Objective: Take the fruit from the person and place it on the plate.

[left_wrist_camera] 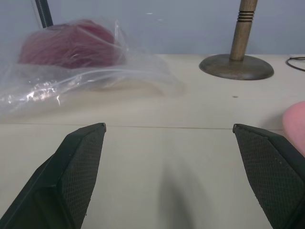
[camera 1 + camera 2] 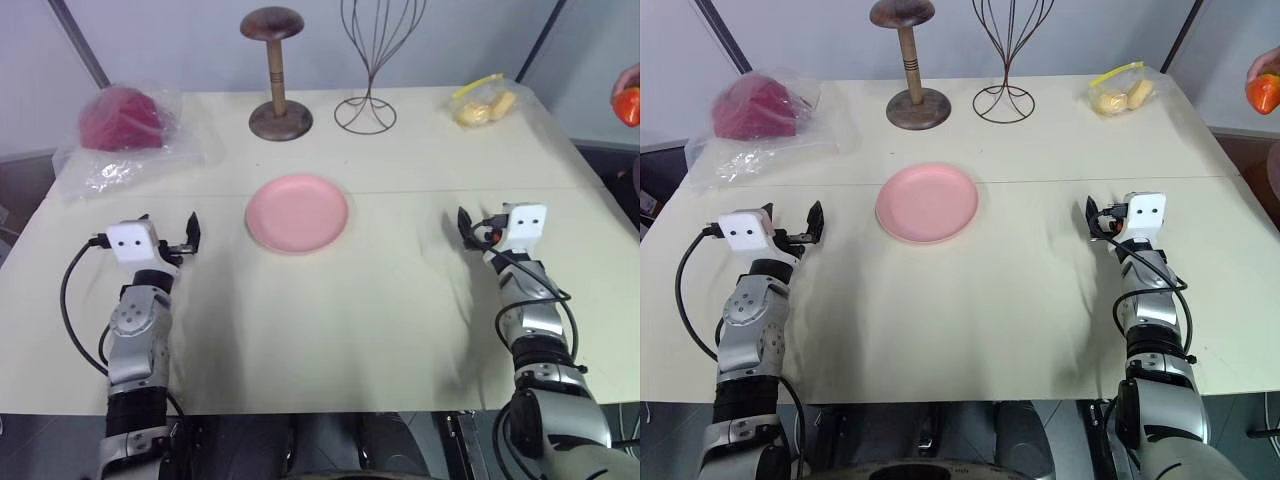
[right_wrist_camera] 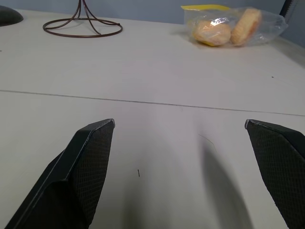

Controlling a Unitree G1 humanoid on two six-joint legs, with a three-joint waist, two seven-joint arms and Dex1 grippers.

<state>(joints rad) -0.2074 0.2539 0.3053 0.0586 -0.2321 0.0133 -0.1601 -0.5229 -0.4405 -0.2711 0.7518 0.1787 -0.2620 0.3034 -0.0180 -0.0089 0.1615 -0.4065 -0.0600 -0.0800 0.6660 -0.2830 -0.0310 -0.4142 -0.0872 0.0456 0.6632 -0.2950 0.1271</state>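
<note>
A person's hand (image 2: 629, 76) at the far right edge, beyond the table's right side, holds the red-orange fruit (image 2: 628, 106) up in the air. The pink plate (image 2: 297, 212) lies empty at the middle of the table, and its rim (image 1: 296, 125) also shows in the left wrist view. My left gripper (image 2: 168, 222) hovers just above the tabletop to the left of the plate, open and empty (image 1: 169, 126). My right gripper (image 2: 485, 224) is open and empty too (image 3: 180, 123), to the right of the plate and well short of the fruit.
A dark red lump in clear plastic (image 2: 122, 122) lies at the back left. A wooden stand (image 2: 277, 72) and a wire stand (image 2: 368, 70) rise at the back centre. A clear bag of pale yellow items (image 2: 486, 104) sits at the back right.
</note>
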